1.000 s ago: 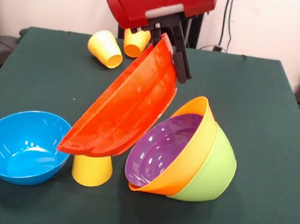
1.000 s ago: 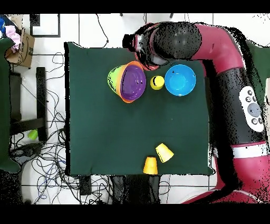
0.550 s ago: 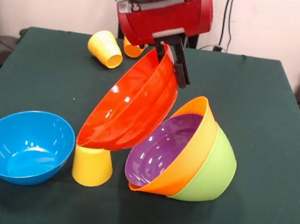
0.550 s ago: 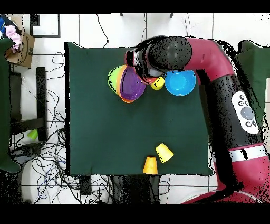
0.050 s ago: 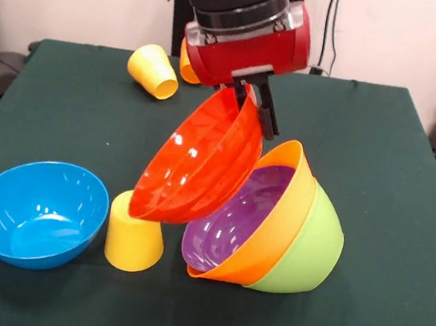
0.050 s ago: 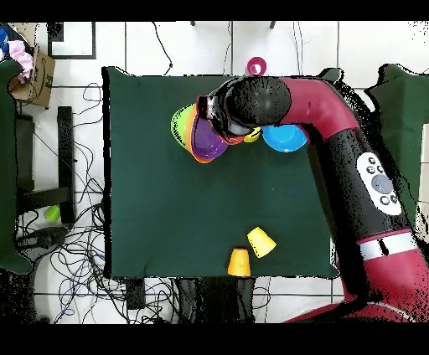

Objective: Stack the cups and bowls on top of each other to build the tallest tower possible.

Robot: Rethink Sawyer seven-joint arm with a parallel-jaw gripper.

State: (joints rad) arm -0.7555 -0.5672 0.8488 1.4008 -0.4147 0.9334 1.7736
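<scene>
My gripper is shut on the upper rim of a red-orange bowl, which hangs steeply tilted with its opening facing front-left. The bowl's lower edge sits just above an upside-down yellow cup and against the tilted tower. That tower lies on its side: a purple bowl inside an orange bowl inside a lime green bowl. A blue bowl stands upright at the left. In the overhead view the arm hides the gripper and most of the red-orange bowl, beside the tower.
A yellow cup lies on its side at the far edge, with an orange cup partly behind the arm. Overhead they show as the yellow cup and orange cup. A small magenta bowl sits off the table.
The arm has carried the red-orange bowl right, off the top of the upside-down yellow cup and toward the tilted tower. The bowl now stands steeper. Nothing else has moved.
</scene>
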